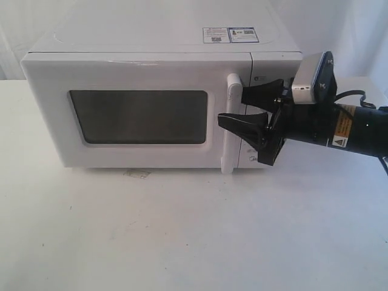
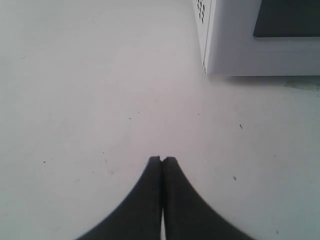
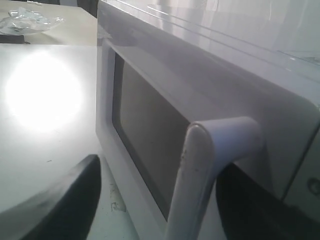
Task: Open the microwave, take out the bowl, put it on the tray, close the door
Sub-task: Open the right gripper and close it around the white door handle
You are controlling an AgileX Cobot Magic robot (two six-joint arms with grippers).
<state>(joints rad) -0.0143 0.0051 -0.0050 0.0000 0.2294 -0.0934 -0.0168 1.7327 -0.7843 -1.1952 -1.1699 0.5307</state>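
Note:
The white microwave [image 1: 151,42] stands at the back of the table with its door [image 1: 139,156] closed. The bowl is hidden and no tray shows. My right gripper [image 1: 231,108] is open and straddles the tall white bar handle [image 1: 231,148], one finger on each side. In the right wrist view the handle [image 3: 200,170] rises between the dark fingers [image 3: 75,200], beside the door's dark window [image 3: 145,135]. My left gripper [image 2: 162,159] is shut on nothing, held up above the bare table, away from the microwave. It is out of the exterior view.
The white table [image 1: 182,230] stretches in front of the microwave. A small scuff mark [image 1: 137,174] lies on it just under the door. Far off in the right wrist view, a clear crinkled object [image 3: 27,21] rests on a beige surface.

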